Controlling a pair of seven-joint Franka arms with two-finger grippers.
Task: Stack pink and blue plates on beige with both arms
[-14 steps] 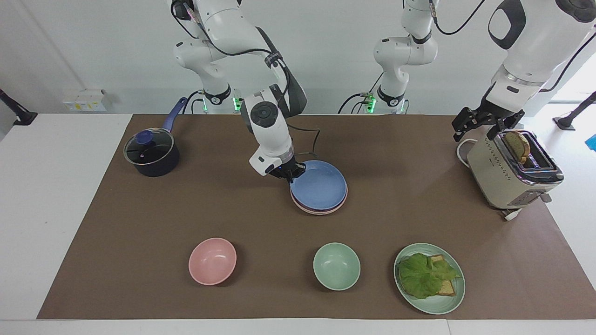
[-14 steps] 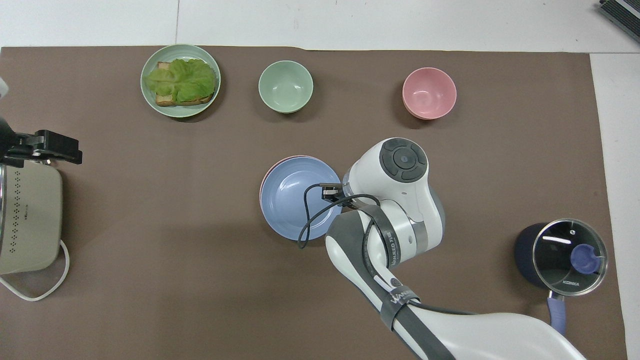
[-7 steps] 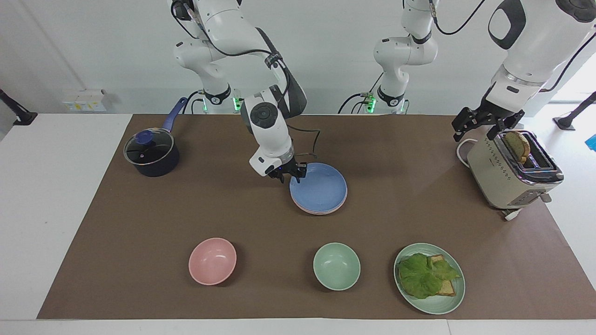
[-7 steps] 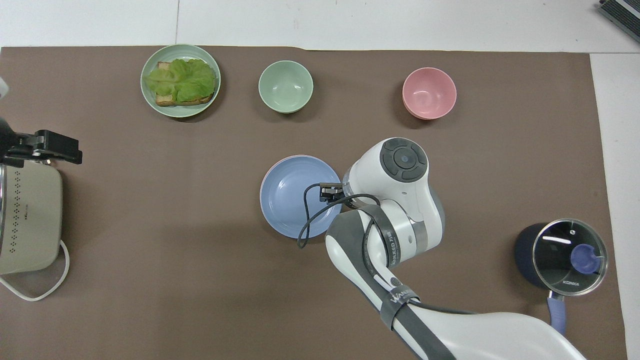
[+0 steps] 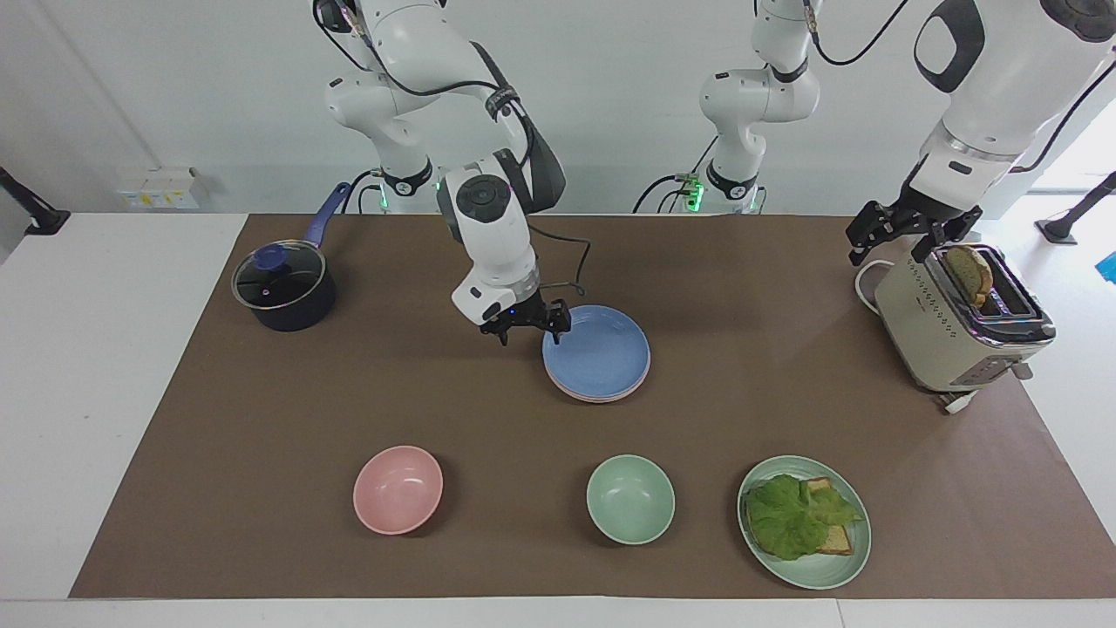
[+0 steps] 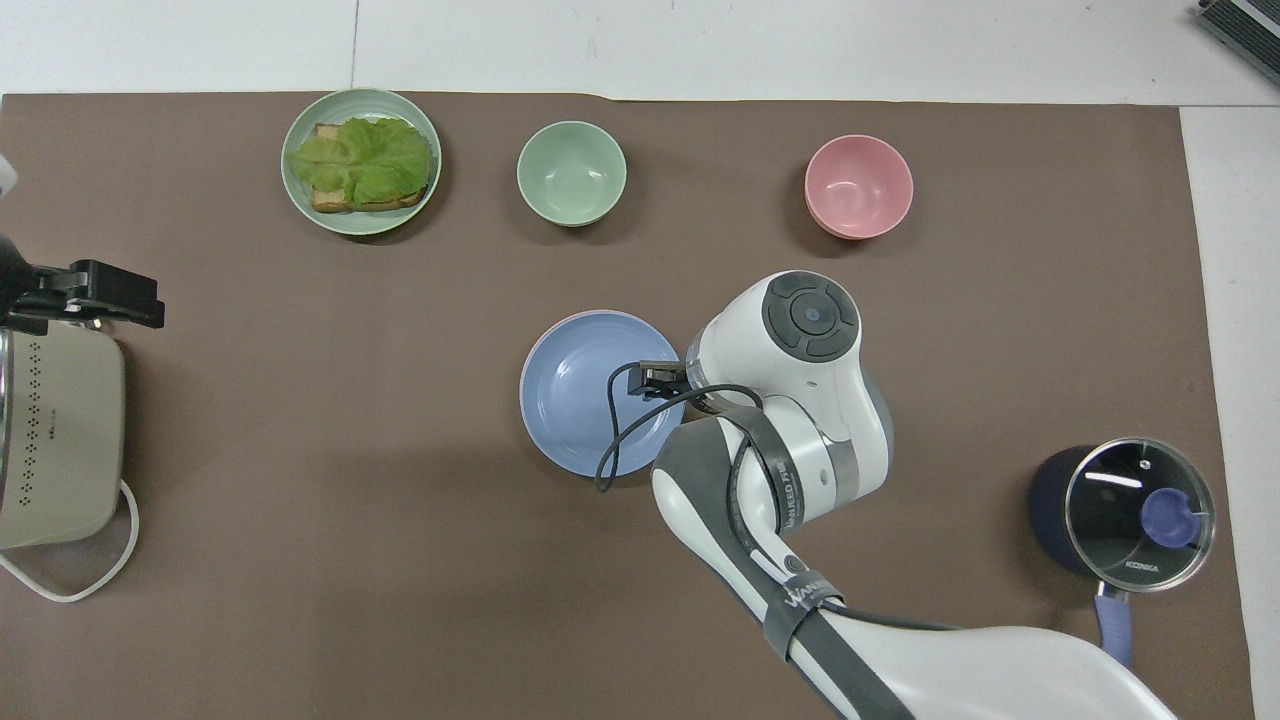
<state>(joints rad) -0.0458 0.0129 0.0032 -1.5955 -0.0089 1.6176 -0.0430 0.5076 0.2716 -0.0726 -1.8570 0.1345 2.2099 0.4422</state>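
On green plate (image 5: 815,571): lettuce (image 5: 789,515), bread (image 5: 835,541).

Glass lid (image 6: 1139,498) of the dark saucepan reads "KONKA". Grey strap (image 6: 790,493) round the right arm carries lettering, too small to make out

Bare mat (image 5: 767,314) flanks the plate stack (image 5: 602,362); bowls (image 5: 629,499) sit farther from the robots

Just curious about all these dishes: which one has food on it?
The green plate at the table's edge farthest from the robots holds lettuce on bread. The two bowls and the blue plate are empty.
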